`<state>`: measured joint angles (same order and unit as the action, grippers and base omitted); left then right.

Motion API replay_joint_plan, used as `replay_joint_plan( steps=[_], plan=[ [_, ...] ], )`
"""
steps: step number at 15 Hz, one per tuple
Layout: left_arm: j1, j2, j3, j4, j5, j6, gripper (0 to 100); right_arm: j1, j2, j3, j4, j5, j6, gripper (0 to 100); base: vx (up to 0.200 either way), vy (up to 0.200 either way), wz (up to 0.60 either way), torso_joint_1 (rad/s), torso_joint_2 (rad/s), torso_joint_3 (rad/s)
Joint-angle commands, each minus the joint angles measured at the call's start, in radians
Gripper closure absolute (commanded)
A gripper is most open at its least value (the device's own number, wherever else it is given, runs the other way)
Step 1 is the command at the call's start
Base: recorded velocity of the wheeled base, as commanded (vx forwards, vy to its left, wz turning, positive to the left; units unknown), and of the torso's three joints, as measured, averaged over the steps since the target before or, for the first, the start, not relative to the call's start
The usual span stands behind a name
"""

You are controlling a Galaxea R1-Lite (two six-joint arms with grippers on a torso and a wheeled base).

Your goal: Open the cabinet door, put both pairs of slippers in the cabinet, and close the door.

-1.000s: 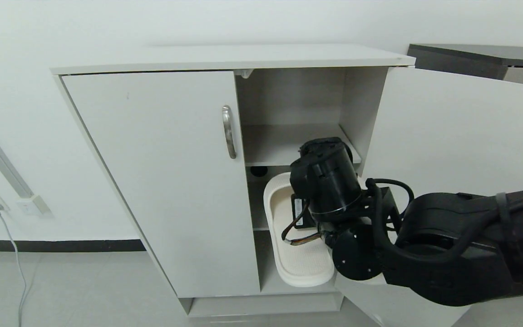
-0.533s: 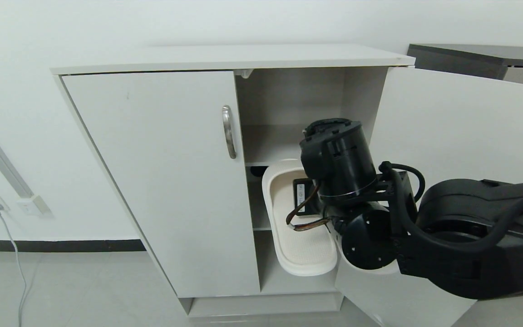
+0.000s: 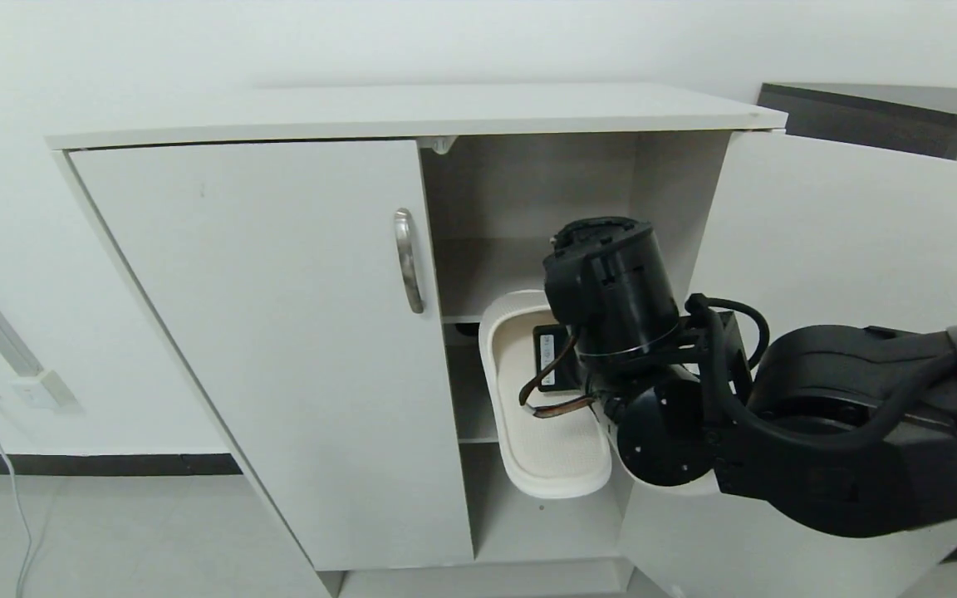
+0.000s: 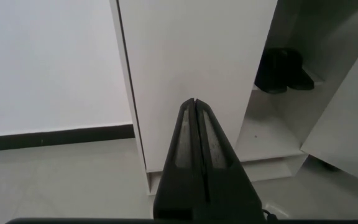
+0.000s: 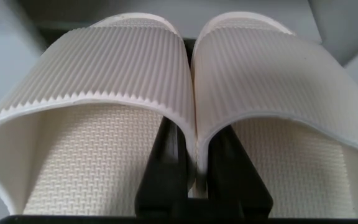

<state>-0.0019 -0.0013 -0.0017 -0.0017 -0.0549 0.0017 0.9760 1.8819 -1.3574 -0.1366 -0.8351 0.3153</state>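
Lifted higher, the right pincer [image 5: 194, 158] grips the white slippers [image 5: 104, 81] before the cabinet [image 3: 279, 332], unshelved; left pincer [image 4: 194, 106] closed, empty; door [image 3: 844, 249] open.

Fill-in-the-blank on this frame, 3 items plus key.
1. The right end effector is shut on a pair of ____ slippers.
2. Of the cabinet, the ____ door stands open.
3. The left end effector is ____, holding nothing.
Missing words: white; right; shut.
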Motion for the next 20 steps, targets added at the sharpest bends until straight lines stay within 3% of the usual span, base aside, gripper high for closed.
replay_joint_plan(
  steps=[1, 6, 20],
  plan=[
    [0.0, 0.001, 0.0, 0.0, 0.0, 0.0, 100, 0.003, 0.008, 0.0, -0.001, 0.001, 0.001, 100, 0.2, 0.0, 0.0, 0.002, 0.01, -0.007],
    [0.0, 0.001, 0.0, 0.0, 0.0, 0.001, 100, -0.002, 0.028, -0.005, -0.001, 0.004, 0.001, 100, 0.2, 0.0, 0.0, 0.0, 0.01, 0.003],
    [0.0, 0.001, 0.0, 0.0, 0.001, 0.003, 100, -0.141, 0.243, -0.318, 0.009, 0.041, -0.048, 100, 0.0, 0.0, 0.0, 0.0, 0.0, 0.0]
  ],
)
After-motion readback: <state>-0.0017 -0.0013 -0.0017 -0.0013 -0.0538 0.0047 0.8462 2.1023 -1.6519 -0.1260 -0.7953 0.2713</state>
